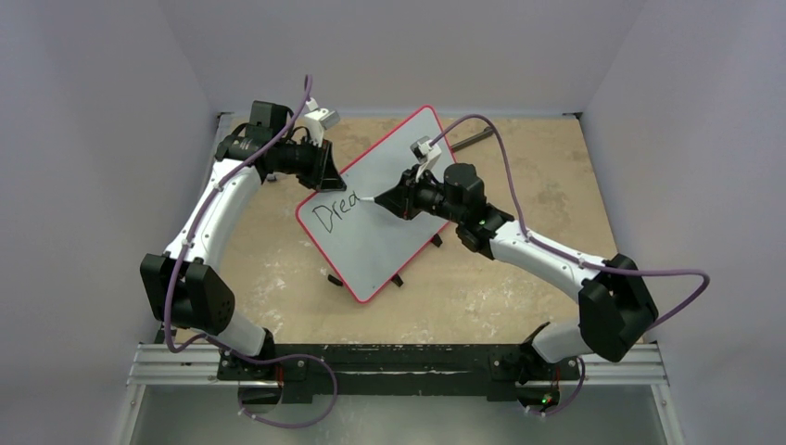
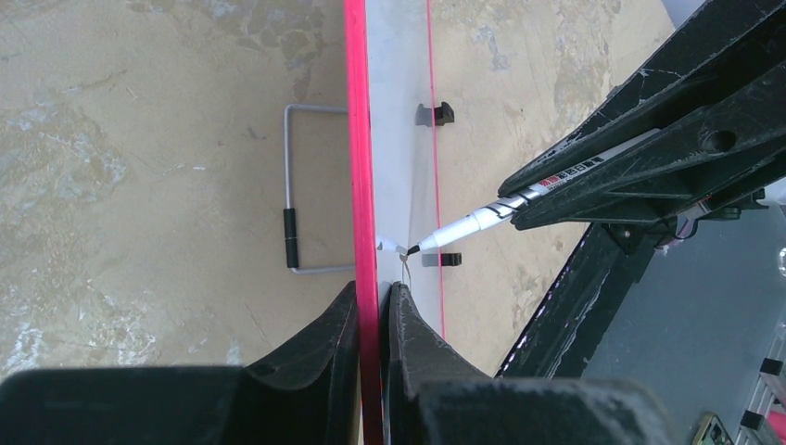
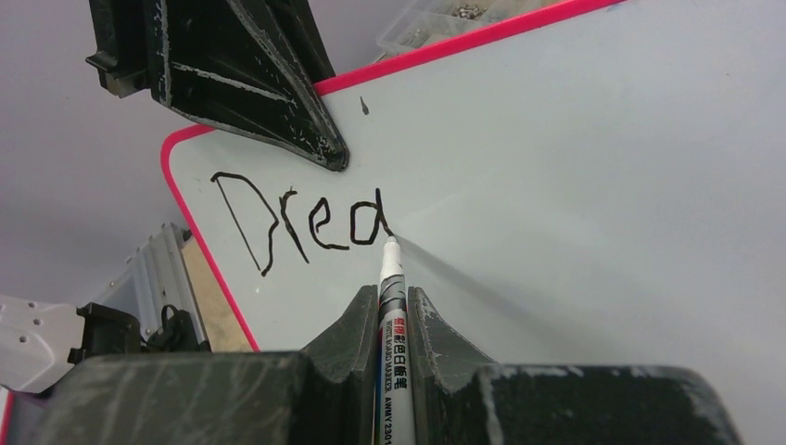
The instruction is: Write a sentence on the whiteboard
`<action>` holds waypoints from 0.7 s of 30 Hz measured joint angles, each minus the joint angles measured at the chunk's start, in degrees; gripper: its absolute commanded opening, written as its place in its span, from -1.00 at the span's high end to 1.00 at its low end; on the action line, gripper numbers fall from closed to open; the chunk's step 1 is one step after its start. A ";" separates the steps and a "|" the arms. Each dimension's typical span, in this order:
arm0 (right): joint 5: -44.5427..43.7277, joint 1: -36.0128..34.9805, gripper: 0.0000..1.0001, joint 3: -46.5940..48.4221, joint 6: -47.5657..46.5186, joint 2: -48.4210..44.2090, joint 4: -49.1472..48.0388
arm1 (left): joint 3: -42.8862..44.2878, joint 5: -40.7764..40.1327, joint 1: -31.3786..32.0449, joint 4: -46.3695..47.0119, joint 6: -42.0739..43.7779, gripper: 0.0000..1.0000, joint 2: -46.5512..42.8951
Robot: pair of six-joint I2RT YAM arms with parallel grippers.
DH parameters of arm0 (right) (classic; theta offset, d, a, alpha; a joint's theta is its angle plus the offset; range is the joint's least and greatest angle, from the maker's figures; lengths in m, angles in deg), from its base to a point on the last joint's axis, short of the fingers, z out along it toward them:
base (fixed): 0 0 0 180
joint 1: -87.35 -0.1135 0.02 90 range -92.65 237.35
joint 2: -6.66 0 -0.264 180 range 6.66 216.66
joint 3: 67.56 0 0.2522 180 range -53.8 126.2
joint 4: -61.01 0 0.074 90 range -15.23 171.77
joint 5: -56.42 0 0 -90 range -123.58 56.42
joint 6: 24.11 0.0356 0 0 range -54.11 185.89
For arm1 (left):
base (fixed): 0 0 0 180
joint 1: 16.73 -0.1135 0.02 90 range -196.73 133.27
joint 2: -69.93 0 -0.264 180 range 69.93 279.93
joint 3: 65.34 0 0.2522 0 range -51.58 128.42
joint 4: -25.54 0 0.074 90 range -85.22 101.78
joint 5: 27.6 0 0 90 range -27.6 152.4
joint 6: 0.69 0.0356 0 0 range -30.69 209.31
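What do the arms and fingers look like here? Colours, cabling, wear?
The left arm and right arm match: white curved links, black joint housings, a purple cable looping along each. The fingers are black, wedge-shaped, scuffed whitish along the edges.

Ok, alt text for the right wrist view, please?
A white marker gripped in the right fingers, tip on the whiteboard just after the handwritten letters "Drea". The left fingers clamp the board's red upper rim.

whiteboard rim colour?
Bright pinkish red around the whiteboard; clearest in the right wrist view.
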 measured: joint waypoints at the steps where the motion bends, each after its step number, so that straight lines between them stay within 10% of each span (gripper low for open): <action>1: -0.09 0.00 1.00 -0.02 -0.02 -0.15 0.31 | 0.00 0.00 0.00 -0.02 0.00 1.00 -0.04; 21: -3.85 0.02 1.00 0.52 -1.22 -7.43 6.05 | -0.02 0.42 0.59 -0.07 0.00 1.00 -0.92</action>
